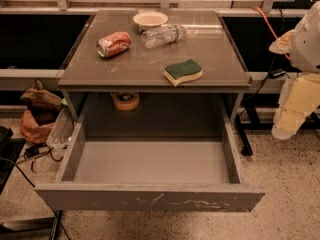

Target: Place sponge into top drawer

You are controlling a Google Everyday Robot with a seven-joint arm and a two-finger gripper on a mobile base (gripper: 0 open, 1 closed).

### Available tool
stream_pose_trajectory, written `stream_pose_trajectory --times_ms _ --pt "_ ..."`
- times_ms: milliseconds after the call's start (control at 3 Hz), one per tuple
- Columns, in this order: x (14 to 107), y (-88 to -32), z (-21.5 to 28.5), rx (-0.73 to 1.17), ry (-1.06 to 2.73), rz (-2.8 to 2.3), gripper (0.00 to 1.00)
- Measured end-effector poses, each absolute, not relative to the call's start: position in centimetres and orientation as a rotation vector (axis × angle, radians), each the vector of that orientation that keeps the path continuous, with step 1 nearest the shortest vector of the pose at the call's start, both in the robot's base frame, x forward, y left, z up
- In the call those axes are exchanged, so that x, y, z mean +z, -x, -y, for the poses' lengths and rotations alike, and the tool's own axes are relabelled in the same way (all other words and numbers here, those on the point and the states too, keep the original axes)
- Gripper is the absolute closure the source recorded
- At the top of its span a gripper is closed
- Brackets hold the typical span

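Observation:
The sponge (183,71), dark green on top with pale yellow foam below, lies on the grey tabletop (150,59) near its front right corner. The top drawer (150,196) is pulled fully out below the tabletop; its flat grey floor is bare but for a tape roll at the back and its front panel is scratched. My gripper (293,111) hangs at the right edge of the view, right of the table, higher than the tabletop and well apart from the sponge. It holds nothing that I can see.
On the tabletop lie a crushed orange can (113,44), a plastic bottle (164,35) on its side and a white bowl (150,19). A tape roll (125,100) sits inside the drawer, at its back left. Bags and cables (37,116) lie on the floor at left.

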State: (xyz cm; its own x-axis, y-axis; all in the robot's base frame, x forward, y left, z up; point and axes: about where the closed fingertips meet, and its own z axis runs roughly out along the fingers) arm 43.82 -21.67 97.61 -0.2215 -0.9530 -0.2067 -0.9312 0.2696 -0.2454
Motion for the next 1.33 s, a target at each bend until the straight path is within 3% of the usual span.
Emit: stream_pose_trajectory --times_ms 667,1333 --pt "96.7 -46.5 22.3 -0.031 1.713 -2.163 0.0" --pt "93.2 -55.0 24.4 0.179 1.671 -2.005 0.0"
